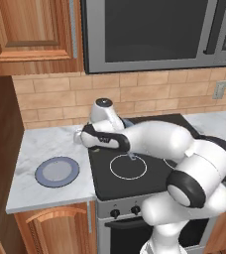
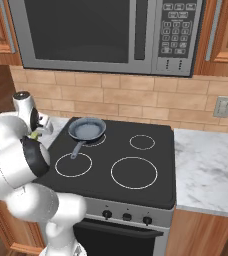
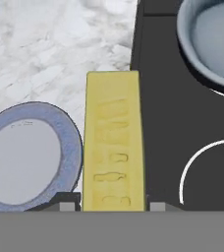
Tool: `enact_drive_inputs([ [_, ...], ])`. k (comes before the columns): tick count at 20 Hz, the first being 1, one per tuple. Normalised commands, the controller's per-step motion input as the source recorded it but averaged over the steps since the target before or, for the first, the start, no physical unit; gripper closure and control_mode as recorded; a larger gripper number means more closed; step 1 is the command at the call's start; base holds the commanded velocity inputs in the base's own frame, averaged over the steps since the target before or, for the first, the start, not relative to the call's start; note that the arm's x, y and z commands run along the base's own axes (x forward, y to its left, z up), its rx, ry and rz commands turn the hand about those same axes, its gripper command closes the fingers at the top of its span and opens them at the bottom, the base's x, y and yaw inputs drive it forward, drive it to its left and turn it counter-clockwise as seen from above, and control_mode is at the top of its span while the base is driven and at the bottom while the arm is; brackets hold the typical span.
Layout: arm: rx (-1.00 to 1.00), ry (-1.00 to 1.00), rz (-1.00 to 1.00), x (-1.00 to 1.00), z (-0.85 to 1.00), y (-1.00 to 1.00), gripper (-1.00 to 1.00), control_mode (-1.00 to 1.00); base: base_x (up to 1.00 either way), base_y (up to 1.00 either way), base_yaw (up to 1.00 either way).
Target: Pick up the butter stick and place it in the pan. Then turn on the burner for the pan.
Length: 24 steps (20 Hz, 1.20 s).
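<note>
Hand view shows the butter stick [image 3: 113,142] clamped between the closed jaws, lifted above the tabletop [image 3: 60,49]. Carrying step underway; the pan [image 3: 217,39] lies ahead-right, requiring transfer and release.

A black glass cooktop [image 2: 151,165] sits between two stretches of white marble counter [image 1: 40,149]. On the cooktop, the pan [image 2: 87,128] rests on the ring at ten o'clock, its thin handle reaching toward seven o'clock over the neighbouring white ring [image 2: 73,165]. A flat blue-grey plate [image 1: 57,171] lies on the left counter, at nine o'clock from the cooktop and just beside its edge.
</note>
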Motion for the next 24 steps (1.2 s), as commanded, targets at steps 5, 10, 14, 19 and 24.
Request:
enact_drive_inputs([
  [5, 0.00, 0.00, 0.00, 0.00, 0.35, -0.48, 1.00, -1.00, 0.00, 0.00, 0.00],
  [10, 0.00, 0.01, 0.00, 0.08, 0.14, -0.43, 1.00, -1.00, 0.00, 0.00, 0.00],
  [14, 0.00, 0.00, 0.00, 0.30, 0.00, -0.44, 1.00, -1.00, 0.00, 0.00, 0.00],
  [19, 0.00, 0.00, 0.00, 0.42, -0.01, -0.38, 1.00, -1.00, 0.00, 0.00, 0.00],
  [24, 0.00, 0.00, 0.00, 0.34, -0.11, -0.48, 1.00, -1.00, 0.00, 0.00, 0.00],
])
